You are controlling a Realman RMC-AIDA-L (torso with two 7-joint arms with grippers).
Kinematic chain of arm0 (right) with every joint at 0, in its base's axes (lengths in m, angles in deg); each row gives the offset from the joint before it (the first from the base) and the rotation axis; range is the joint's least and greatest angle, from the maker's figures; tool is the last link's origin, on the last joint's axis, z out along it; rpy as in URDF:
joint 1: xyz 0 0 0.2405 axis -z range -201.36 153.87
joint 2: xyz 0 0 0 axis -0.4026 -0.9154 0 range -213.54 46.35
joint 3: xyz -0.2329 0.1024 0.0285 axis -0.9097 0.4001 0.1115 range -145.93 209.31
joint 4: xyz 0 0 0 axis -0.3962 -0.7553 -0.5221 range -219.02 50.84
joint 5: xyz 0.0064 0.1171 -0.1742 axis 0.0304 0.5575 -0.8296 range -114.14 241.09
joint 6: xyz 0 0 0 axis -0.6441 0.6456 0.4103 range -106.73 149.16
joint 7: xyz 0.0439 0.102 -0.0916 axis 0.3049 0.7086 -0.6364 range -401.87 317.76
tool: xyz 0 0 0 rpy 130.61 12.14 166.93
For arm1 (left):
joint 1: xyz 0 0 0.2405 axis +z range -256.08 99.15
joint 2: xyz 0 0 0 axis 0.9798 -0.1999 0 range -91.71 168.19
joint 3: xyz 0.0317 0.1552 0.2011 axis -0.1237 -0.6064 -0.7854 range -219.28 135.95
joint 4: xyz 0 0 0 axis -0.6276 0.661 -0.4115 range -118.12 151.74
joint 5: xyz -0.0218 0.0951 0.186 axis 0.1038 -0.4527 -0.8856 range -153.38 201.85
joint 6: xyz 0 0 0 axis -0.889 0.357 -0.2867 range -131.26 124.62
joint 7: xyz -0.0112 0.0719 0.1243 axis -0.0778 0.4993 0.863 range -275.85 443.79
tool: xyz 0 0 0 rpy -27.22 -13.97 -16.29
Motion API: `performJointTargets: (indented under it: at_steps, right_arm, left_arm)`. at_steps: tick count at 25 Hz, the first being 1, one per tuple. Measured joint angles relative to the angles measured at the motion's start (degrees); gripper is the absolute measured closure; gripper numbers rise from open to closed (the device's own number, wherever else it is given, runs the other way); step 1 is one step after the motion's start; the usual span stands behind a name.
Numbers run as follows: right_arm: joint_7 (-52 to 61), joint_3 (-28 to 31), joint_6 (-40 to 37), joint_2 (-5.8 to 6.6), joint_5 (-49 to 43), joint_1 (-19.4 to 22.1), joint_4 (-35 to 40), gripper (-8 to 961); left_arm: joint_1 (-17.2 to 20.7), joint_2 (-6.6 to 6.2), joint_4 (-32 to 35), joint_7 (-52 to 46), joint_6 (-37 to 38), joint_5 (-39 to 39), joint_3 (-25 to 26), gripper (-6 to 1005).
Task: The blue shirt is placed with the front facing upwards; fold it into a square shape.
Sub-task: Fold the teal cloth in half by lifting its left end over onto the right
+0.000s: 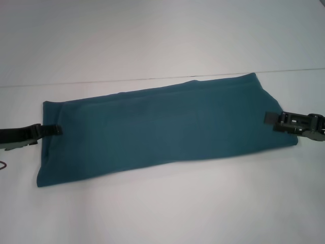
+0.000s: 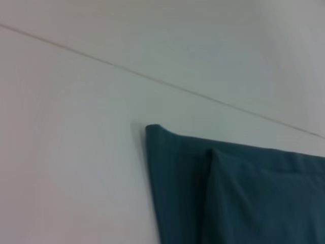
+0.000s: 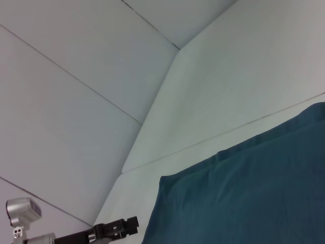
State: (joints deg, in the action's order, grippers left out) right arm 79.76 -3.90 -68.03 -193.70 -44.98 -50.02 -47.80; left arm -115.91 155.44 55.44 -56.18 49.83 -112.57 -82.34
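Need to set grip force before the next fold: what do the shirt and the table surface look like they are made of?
The blue shirt looks like soft matte knit cloth, probably cotton: it lies limp, with rounded folded edges and faint creases. The table looks like a smooth, hard white panel with a slight sheen, perhaps laminate; a thin seam crosses it. The left claw and right claw sit at the shirt's two ends.

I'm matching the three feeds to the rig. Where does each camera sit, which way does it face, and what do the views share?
Head view: on the robot's head, looking forward and down at the blue shirt, folded into a long band; left gripper and right gripper at its ends.
Left wrist view: on the left arm, facing the shirt's corner; no gripper shows.
Right wrist view: on the right arm, looking along the shirt to the left gripper.
Shared: the shirt and the white table.
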Motion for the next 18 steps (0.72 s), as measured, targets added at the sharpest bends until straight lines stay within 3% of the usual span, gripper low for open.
performJointTargets:
  at_steps: [18]
  right_arm:
    - [0.1,0.0,0.0,-0.02,0.0,0.3,0.0,29]
  left_arm:
    - [-0.3,-0.09,-1.9,-3.5,-0.1,-1.3,0.1,145]
